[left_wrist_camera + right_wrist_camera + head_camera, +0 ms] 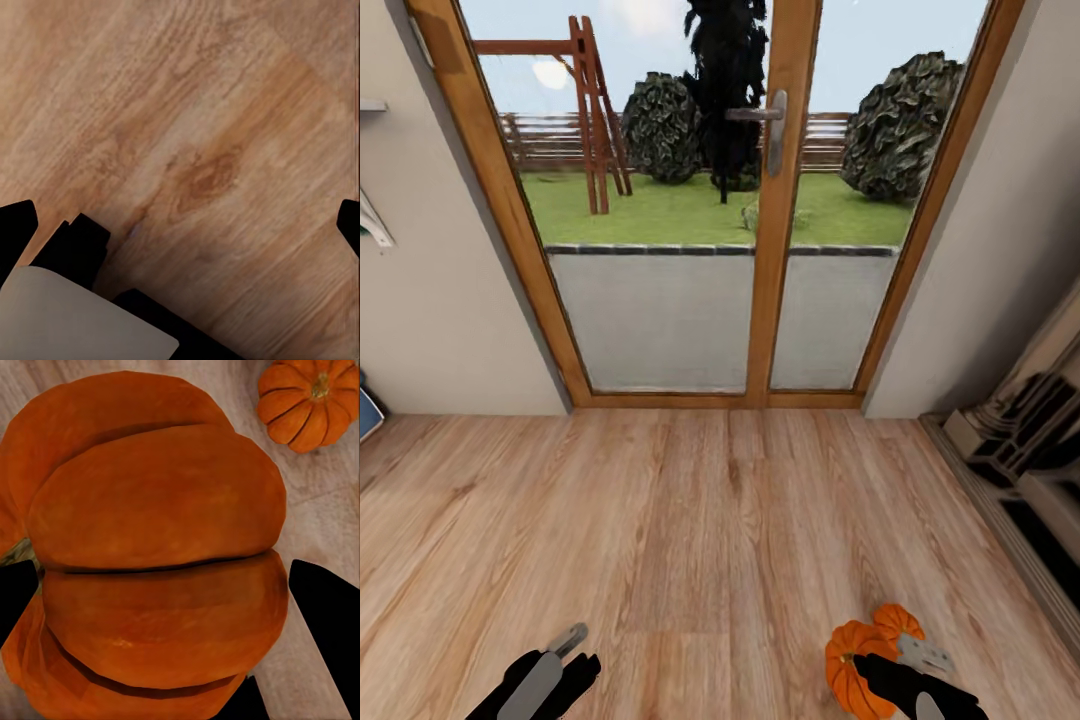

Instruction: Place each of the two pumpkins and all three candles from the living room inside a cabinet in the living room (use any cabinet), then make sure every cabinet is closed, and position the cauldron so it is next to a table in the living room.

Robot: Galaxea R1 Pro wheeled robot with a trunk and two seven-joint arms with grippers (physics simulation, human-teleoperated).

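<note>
1. Nearest, at the bottom of the head view, the right gripper [888, 668] has its fingers closed around a pumpkin [852, 668], a bright orange ribbed ball held just above the wooden floor [690, 540].
2. The right wrist view adds detail: the held pumpkin [150, 555] bulges between 2 dark fingertips [322, 607] pressed against its sides, with a bit of stem at its edge.
3. A second pumpkin [898, 620] sits just beyond the first in the head view. In the right wrist view it [307, 401] rests on the floor apart from the held one, its stem facing the camera.
4. The left gripper [555, 665] hangs over bare floor at the lower left of the head view, grasping nothing. The left wrist view shows its fingertips [19, 225] spread wide apart over the planks [202, 135].
5. Farther on, a wood-framed glass door [780, 200] with a metal handle [770, 125] faces a lawn, shrubs and a fence.
6. At the right edge stands a pale piece of furniture [1025, 440] with dark openings, which I cannot identify.
</note>
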